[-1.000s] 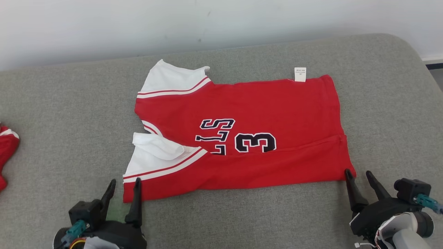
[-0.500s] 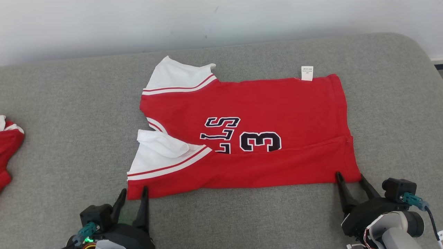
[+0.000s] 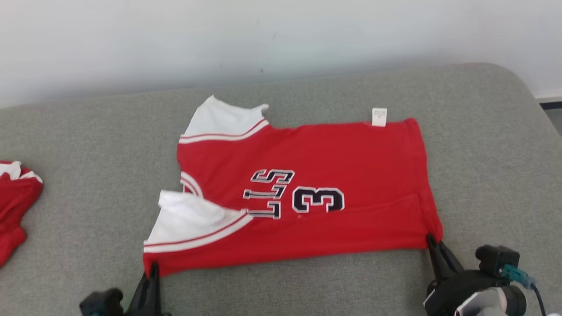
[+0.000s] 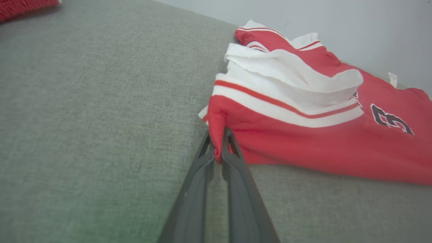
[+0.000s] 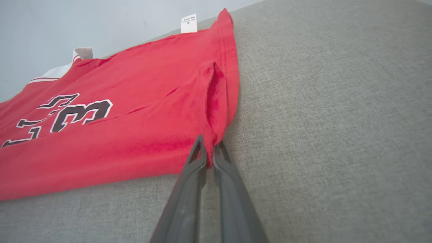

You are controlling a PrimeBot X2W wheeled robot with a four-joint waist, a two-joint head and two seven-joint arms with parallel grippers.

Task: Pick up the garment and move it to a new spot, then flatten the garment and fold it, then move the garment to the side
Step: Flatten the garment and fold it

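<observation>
As the garment (image 3: 333,166) lies flat, left gripper (image 3: 153,267) clamps its near-left corner | right gripper (image 3: 431,240) clamps near-right corner | long axis left–right, sleeves leftward

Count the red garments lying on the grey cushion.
2: the numbered jersey spread across the middle, and another red garment at the head view's left edge, cut off by the frame, so more may lie beyond.
</observation>
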